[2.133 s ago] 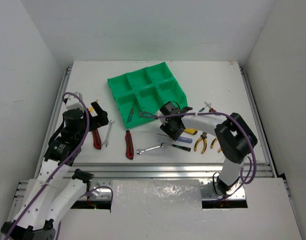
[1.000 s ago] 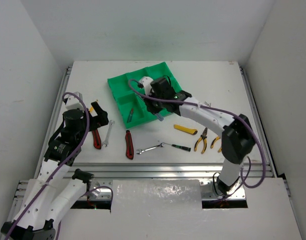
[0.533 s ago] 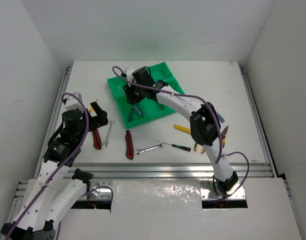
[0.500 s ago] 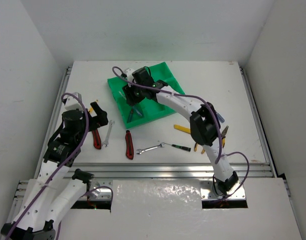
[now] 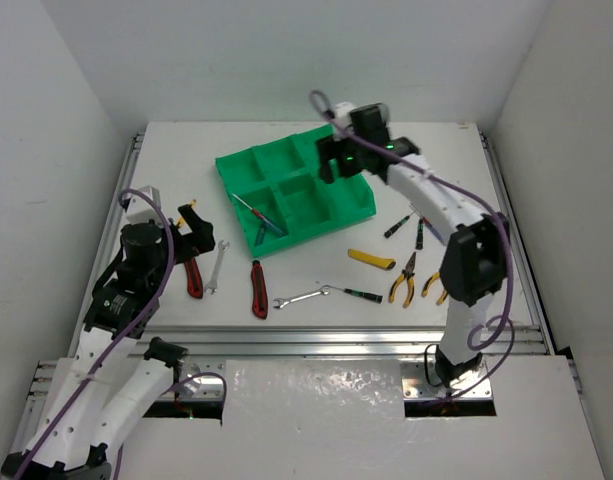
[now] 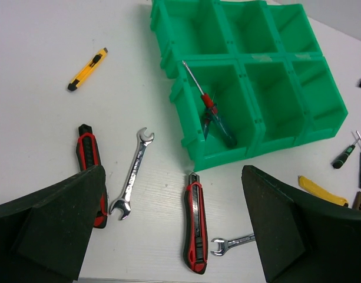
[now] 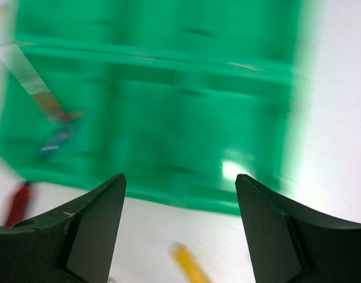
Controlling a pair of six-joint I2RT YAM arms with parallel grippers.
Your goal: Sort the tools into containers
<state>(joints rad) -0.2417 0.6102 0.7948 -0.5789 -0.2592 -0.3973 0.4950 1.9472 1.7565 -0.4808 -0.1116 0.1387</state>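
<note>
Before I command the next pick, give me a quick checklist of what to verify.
1. Right pincer open and empty: ok.
2. Left pincer open: ok.
3. Screwdrivers inside a tray compartment: ok.
4. Wrench lies flat, nothing on it: ok.
5. Right wrist view sharp: not ok, blurred.
6. All tools sorted: not ok; red knife, pliers and others lie outside the tray.
</note>
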